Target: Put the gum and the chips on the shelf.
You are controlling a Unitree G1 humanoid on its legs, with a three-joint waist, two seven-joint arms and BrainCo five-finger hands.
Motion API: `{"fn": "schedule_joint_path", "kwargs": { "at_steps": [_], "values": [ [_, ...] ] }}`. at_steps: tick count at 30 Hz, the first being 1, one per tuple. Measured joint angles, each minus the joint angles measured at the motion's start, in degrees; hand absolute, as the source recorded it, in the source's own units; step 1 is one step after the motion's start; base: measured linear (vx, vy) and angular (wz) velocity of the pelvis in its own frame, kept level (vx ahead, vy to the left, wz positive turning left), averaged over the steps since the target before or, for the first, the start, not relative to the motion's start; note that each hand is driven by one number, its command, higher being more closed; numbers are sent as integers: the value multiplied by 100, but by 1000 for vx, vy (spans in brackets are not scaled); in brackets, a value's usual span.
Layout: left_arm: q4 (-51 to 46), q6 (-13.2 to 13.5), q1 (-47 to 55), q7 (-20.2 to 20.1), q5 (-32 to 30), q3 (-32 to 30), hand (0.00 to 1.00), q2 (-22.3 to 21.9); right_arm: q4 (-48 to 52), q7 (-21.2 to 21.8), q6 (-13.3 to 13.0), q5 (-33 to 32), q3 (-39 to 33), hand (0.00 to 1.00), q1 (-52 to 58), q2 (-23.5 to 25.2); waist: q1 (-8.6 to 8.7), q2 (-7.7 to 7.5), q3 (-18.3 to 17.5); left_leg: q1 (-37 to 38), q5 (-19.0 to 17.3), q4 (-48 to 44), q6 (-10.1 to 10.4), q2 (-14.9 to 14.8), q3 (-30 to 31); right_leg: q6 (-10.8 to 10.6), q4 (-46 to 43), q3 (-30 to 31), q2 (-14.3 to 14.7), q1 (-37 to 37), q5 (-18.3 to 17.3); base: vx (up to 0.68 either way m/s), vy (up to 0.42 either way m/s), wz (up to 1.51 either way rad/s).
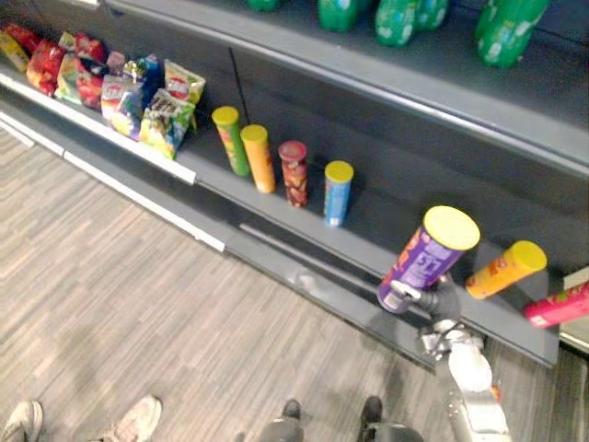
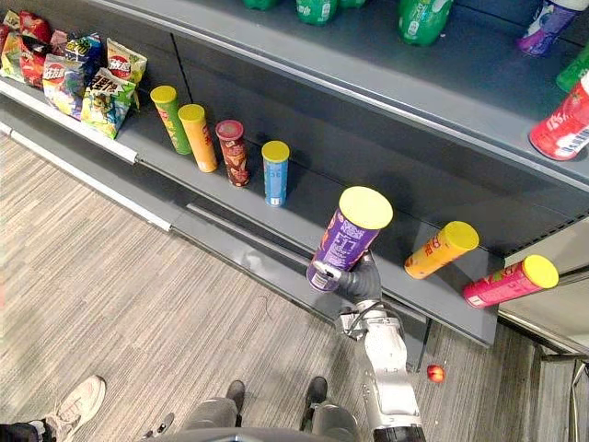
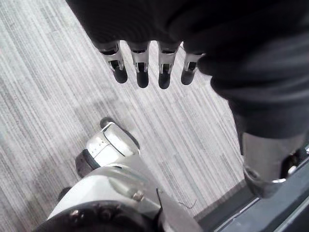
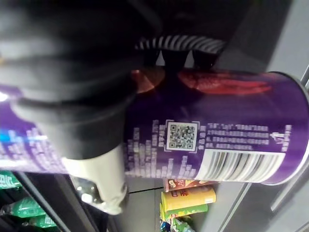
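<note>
My right hand (image 2: 362, 281) is shut on a purple chips can (image 2: 350, 238) with a yellow lid, gripping it near its metal base. The can tilts with its lid toward the back of the grey lower shelf (image 2: 304, 216), over the shelf's front edge, between a blue can (image 2: 274, 173) and an orange can (image 2: 440, 250). In the right wrist view the purple can (image 4: 217, 135) lies across the palm with the thumb (image 4: 96, 164) curled round it. My left hand (image 3: 145, 63) hangs over the floor with straight fingers and holds nothing.
Green (image 1: 230, 140), orange (image 1: 258, 158) and red (image 1: 294, 173) cans stand on the shelf, and a pink can (image 2: 508, 282) is at its right end. Snack bags (image 1: 147, 101) fill the shelf's left. Green bottles (image 1: 396, 18) are above. A person's shoes (image 1: 136, 422) are at lower left. A small red object (image 2: 436, 373) lies on the floor.
</note>
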State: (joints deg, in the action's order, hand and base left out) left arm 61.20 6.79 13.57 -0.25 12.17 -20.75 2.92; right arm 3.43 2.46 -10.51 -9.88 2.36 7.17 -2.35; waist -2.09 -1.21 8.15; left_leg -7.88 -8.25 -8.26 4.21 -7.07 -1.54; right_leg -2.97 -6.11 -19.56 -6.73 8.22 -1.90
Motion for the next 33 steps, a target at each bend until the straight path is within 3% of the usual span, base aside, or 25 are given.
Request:
{"fn": "schedule_joint_path", "kwargs": {
  "at_steps": [2, 6, 13, 22, 29, 33],
  "values": [
    [27, 1, -14, 25, -101, 9, 0, 8, -72, -111, -3, 114, -4, 100, 19, -1, 37, 2, -1, 28, 155, 99, 41, -86, -544, -53, 24, -49, -95, -10, 33, -10, 47, 19],
    [23, 4, -28, 167, -257, 102, 0, 5, -289, -266, 3, 407, 124, 100, 40, 35, 15, 15, -30, 106, 202, 213, -4, 132, -638, -223, 485, 63, -202, -189, 319, -4, 125, -3],
    [14, 6, -170, 229, -358, 260, 0, 51, -489, -428, 6, 558, 271, 100, -383, 5, 3, 119, 13, -165, 256, 205, -65, 178, -731, -215, 621, 183, -217, 90, 535, -35, 27, -10],
    [-544, 81, -678, 298, -83, 820, 0, 46, -1024, -1065, 29, 1031, 101, 100, -2179, -177, -142, 413, 610, -743, 478, 137, -148, 288, -580, -151, 643, 201, -292, 565, 814, -105, 22, 5],
    [-1002, 263, -795, 397, 527, 1320, 0, -14, -2216, -2201, 149, 1457, -1135, 100, -4552, -287, -325, 718, 1284, -1074, 731, 97, -197, 366, -396, -133, 423, 79, -358, 886, 857, -83, 28, 14],
    [-1110, 264, -961, 453, 573, 1605, 0, -17, -2574, -2798, 258, 1625, -1733, 100, -5675, -814, -420, 968, 1607, -1298, 885, 107, -219, 427, -291, -98, 158, 40, -454, 1187, 828, -56, 18, 10]
  ]
}}
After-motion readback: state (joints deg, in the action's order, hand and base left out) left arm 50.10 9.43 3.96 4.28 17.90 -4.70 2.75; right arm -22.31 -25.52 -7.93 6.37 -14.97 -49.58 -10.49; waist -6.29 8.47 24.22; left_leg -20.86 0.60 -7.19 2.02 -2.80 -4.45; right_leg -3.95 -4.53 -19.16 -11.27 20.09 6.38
